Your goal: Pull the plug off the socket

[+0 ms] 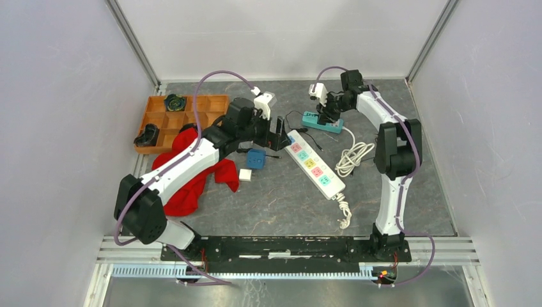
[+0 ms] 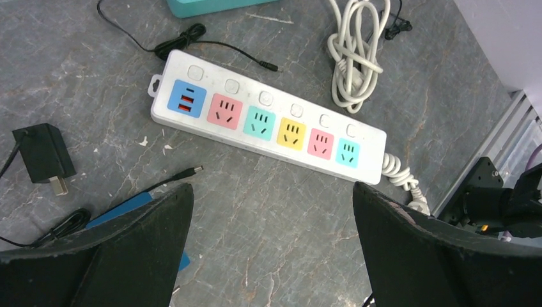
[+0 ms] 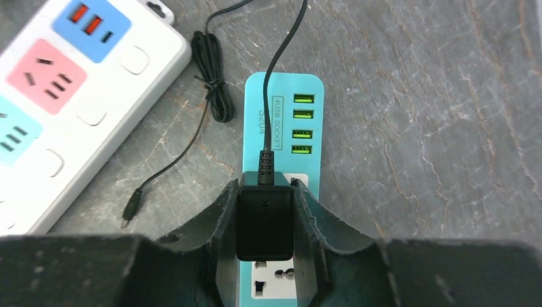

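And the right tool (image 3: 265, 217) was clamped on the black plug (image 3: 264, 224), one finger pressed flat to each side of its body. The plug sat on the teal socket strip (image 3: 284, 115), just below the row of four green USB ports, with another outlet showing under it. Its thin black cord ran straight up from the top of the plug and off over the strip. From the wrist view the plug looked seated on the strip's face; whether the prongs were fully in, I couldn't tell.

Over on the other side, the left tool (image 2: 271, 192) hung wide open above the bench (image 2: 268, 256), gripping nothing, its two dark fingers (image 2: 153, 236) well apart. Beyond it lay the long white power strip (image 2: 268, 125) with its coloured outlets, all bare. A bundled white cable (image 2: 351, 57) lay beside that strip's far side, and a loose black adapter (image 2: 41, 153) rested off to the left.

From above, the teal strip lay at the back of the bench, near the white strip's far end. A red cloth (image 1: 192, 173) sprawled under the left arm, an orange tray (image 1: 172, 118) behind it.
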`<action>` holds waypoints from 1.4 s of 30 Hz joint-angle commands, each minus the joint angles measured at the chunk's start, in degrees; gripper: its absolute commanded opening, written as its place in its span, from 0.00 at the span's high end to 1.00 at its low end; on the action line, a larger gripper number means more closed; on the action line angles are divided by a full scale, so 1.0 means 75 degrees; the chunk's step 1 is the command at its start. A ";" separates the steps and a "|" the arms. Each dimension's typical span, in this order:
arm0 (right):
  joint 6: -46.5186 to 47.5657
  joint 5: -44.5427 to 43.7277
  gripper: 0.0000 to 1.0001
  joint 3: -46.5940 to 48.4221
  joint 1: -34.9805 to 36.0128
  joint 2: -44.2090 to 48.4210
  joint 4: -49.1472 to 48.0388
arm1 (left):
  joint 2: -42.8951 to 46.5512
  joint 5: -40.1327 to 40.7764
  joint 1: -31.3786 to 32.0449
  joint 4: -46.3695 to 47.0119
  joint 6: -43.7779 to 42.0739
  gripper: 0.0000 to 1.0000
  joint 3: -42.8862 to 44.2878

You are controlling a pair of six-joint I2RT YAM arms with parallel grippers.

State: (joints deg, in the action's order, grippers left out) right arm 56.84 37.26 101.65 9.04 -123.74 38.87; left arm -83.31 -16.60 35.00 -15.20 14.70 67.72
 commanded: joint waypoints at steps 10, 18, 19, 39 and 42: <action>-0.0209 0.1539 1.00 -0.1902 -0.0047 0.2547 -0.1409 | -0.1031 -0.1382 -0.0474 0.3876 0.3096 0.01 -0.1177; -0.0611 0.2216 1.00 -0.2501 -0.0211 0.3016 -0.1772 | -0.2430 -0.1113 -0.0471 0.6851 0.5189 0.03 -0.1433; -0.0634 0.2277 1.00 -0.2519 -0.0236 0.3033 -0.1779 | -0.2639 -0.1069 -0.0472 0.7052 0.5360 0.04 -0.1381; -0.0676 0.2646 1.00 -0.2654 -0.0372 0.2813 -0.1563 | -0.4880 -0.0593 -0.0320 0.9707 0.6717 0.14 -0.0643; -0.0676 0.2740 1.00 -0.2654 -0.0364 0.2812 -0.1528 | -0.5070 -0.0513 -0.0319 0.9723 0.6808 0.15 -0.0483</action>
State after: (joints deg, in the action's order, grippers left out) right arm 52.29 54.19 81.67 6.37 -103.81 27.59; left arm -119.55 -22.28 32.38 52.80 62.39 61.17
